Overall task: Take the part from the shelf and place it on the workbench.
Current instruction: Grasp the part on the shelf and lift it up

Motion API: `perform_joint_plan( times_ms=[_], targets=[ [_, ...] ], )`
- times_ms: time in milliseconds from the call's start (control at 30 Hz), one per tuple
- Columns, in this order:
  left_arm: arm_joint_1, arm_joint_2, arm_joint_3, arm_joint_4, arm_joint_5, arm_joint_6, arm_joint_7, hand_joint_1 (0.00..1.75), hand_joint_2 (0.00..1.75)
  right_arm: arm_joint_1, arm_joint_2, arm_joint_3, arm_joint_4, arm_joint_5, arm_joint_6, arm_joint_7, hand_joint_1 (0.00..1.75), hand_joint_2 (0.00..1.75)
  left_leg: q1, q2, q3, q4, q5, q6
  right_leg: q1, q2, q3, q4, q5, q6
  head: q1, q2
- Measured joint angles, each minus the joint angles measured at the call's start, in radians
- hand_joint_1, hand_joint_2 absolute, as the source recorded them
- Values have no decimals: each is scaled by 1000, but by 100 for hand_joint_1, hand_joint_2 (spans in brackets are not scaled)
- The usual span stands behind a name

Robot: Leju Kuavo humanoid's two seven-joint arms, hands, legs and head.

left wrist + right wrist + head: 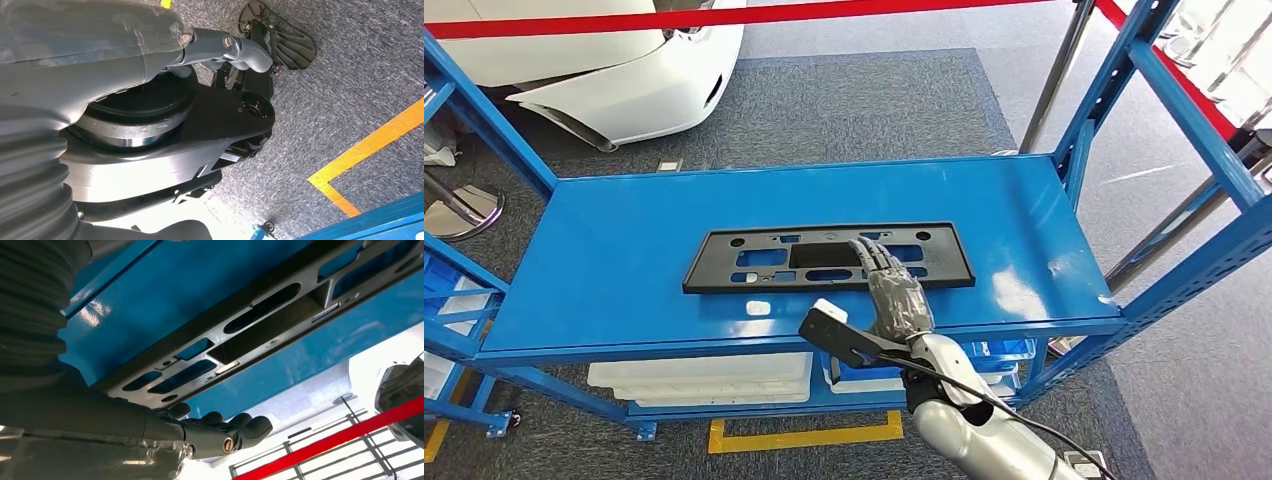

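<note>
The part [754,258] is a long flat black plastic frame with several cut-outs, lying flat on the blue top shelf [624,220]. My right hand [894,290] reaches in from the near edge, its fingers stretched out over the right-centre of the part, holding nothing. Seen from the right wrist, the part [260,335] runs across the blue surface with my right hand [215,432] just beside its edge, fingers slightly curled. My left hand [150,45] hangs low over the grey carpet; its fingers are plain to see.
Blue shelf uprights [1124,90] stand at the right and left corners. White bins [704,378] and a blue bin [874,375] sit on the lower shelf. Beyond the shelf are a white car [624,70] and a red barrier tape [724,15]. A yellow line [804,437] marks the floor.
</note>
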Motion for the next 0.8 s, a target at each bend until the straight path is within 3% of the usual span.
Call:
perform_joint_plan(
  times_ms=[67, 200, 500, 800],
  targets=[
    [0, 0, 0, 0, 0, 0, 0, 0, 175, -2, 4, 3, 12, 6, 5, 5, 0, 175, 0, 0, 0, 0, 0, 0, 0, 0, 0, 0, 0, 0, 0, 0],
    [-1, 0, 0, 0, 3, 6, 9, 0, 0, -16, 6, 8, 34, 50, 48, 43, 0, 175, 0, 0, 0, 0, 0, 0, 0, 0, 0, 0, 0, 0, 0, 0],
    [-5, 1, -3, 1, 10, 14, 38, 0, 0, -58, -22, 13, 69, 88, 202, 155, 0, 175, 0, 0, 0, 0, 0, 0, -1, 0, 0, 0, 0, 0, 0, 0],
    [-5, 3, -13, 2, 11, 7, 42, 0, 0, -65, -85, 9, 74, 118, 226, 231, 0, 175, 0, 0, 0, 0, 0, 0, -2, 0, 0, 0, 0, 0, 0, 0]
  ],
)
